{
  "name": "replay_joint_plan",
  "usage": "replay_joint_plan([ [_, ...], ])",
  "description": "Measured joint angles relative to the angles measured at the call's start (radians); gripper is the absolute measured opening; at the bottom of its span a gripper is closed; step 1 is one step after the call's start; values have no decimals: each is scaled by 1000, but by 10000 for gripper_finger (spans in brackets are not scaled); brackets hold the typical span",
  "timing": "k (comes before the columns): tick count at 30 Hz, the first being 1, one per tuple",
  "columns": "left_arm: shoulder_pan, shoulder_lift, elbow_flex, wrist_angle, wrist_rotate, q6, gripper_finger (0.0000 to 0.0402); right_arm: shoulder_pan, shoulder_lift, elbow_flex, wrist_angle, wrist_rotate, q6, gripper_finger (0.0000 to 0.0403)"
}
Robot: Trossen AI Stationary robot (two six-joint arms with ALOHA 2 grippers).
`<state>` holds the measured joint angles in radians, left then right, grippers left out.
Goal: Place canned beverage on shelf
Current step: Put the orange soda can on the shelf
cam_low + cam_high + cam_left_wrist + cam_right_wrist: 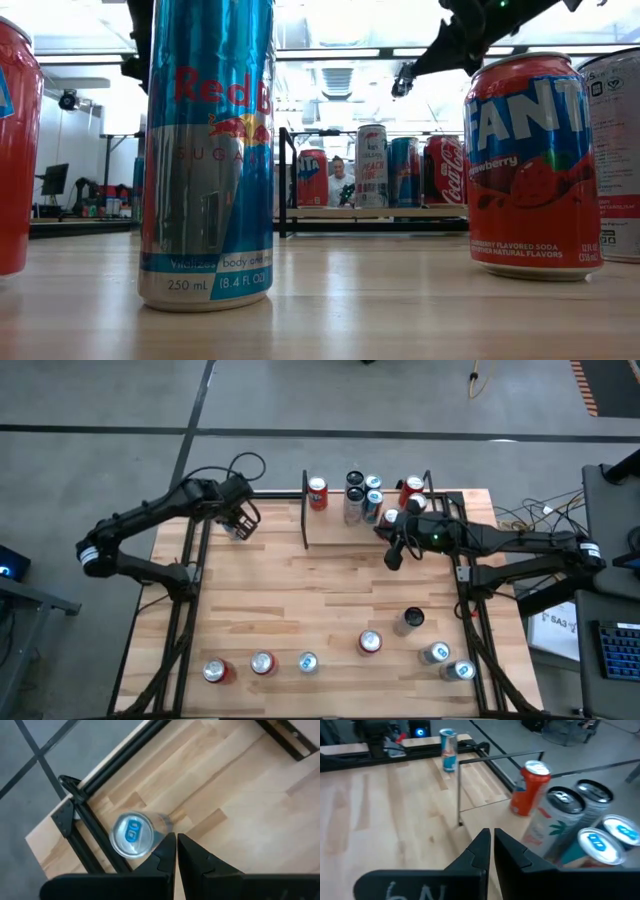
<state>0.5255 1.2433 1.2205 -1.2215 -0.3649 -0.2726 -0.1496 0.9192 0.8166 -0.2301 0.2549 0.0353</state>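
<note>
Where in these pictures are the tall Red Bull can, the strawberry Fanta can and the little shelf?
Red Bull can [207, 150], low view, on its blue and silver side.
Fanta can [532, 165], low view, on its printed label.
Shelf [335, 532], high view, on its bare wooden board.

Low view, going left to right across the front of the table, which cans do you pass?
Red can at the left edge → Red Bull can → Fanta can → pale can at the right edge.
</note>
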Motion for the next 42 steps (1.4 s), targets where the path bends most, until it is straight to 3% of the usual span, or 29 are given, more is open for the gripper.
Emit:
replay_joint_plan([
  [10, -154, -62, -23, 3, 0, -100, 0, 189, 1, 8, 5, 5, 103, 12],
  [18, -366, -88, -27, 51, -23, -188, 0, 374, 36, 13, 44, 122, 189, 12],
  [24, -541, -90, -32, 137, -174, -210, 0, 464, 140, 71, 37, 142, 219, 12],
  [29, -678, -88, -32, 142, -300, -262, 0, 519, 248, 194, -117, 138, 262, 12],
  [35, -788, -84, -32, 146, -335, -317, 0, 564, 380, 379, -405, 118, 324, 12],
  [42, -839, -84, -32, 151, -396, -339, 0, 603, 524, 533, -612, -92, 392, 12],
])
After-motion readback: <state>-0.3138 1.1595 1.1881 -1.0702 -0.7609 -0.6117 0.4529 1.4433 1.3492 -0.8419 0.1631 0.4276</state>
